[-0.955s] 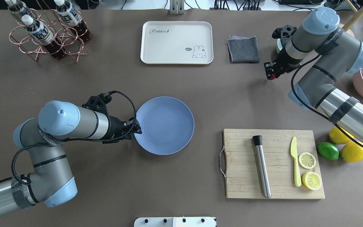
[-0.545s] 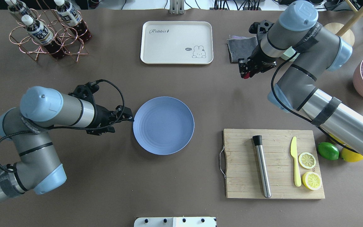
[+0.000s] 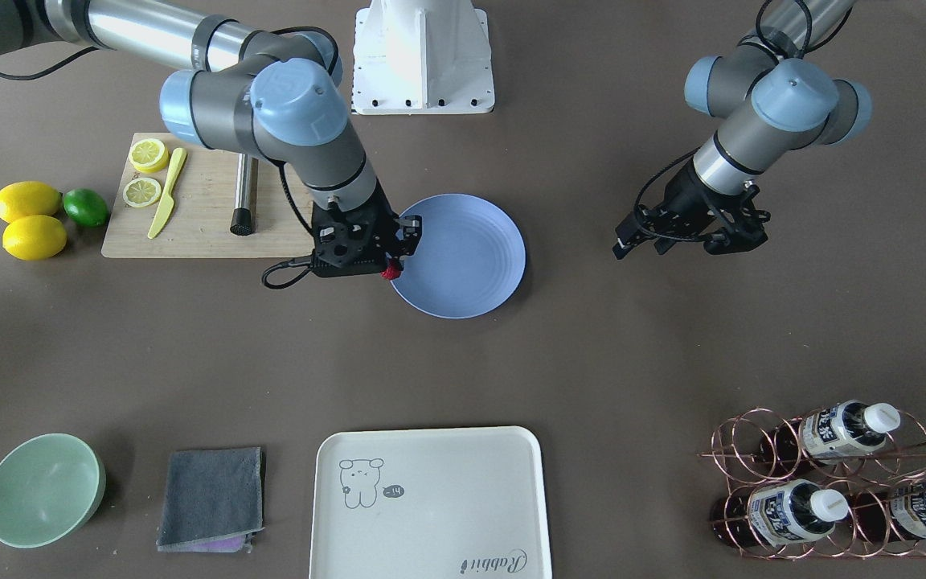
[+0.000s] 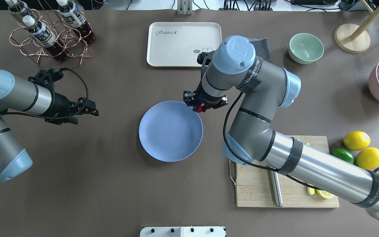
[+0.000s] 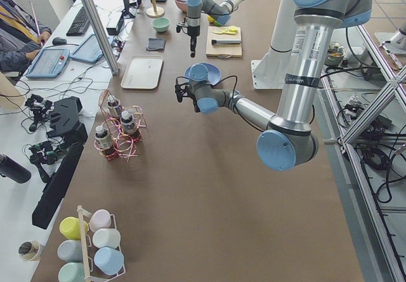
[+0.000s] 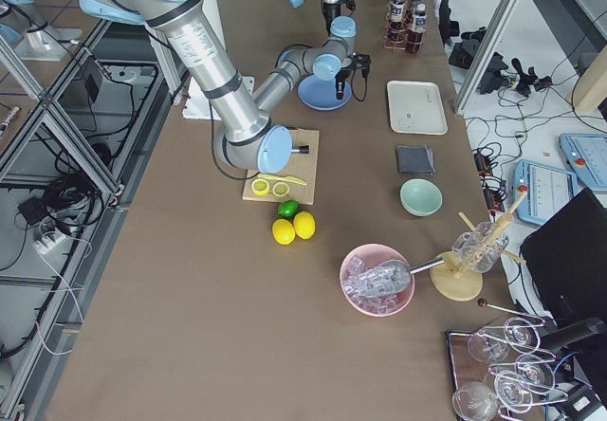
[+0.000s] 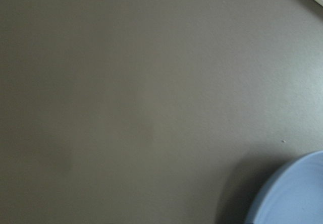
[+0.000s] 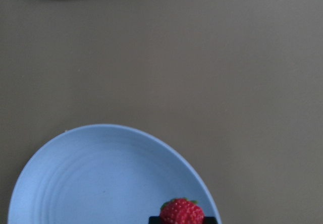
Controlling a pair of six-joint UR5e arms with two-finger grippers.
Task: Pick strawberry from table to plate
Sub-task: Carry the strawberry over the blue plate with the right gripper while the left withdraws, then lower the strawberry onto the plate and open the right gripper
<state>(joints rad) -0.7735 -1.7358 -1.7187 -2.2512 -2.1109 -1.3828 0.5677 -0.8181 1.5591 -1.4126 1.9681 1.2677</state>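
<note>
A small red strawberry (image 4: 200,108) hangs in my right gripper (image 4: 199,107), which is shut on it just above the far right rim of the blue plate (image 4: 170,131). The right wrist view has the strawberry (image 8: 182,212) at its bottom edge, over the plate (image 8: 101,183). From the front, the berry (image 3: 388,273) sits at the plate's (image 3: 463,257) edge. My left gripper (image 4: 92,112) is open and holds nothing, well off to the left of the plate above the brown table (image 4: 110,181). Its wrist view catches only a corner of the plate (image 7: 292,199).
A cream tray (image 4: 184,44) lies beyond the plate, a green bowl (image 4: 306,48) at the far right. A wooden cutting board (image 4: 258,194) with a metal rod sits under my right arm, beside lemons (image 4: 356,140) and a lime (image 4: 342,155). A bottle rack (image 4: 49,31) stands far left.
My right arm has swung from the far right side over to the plate's rim with the strawberry in its grip. My left arm has drawn back to the left, away from the plate.
</note>
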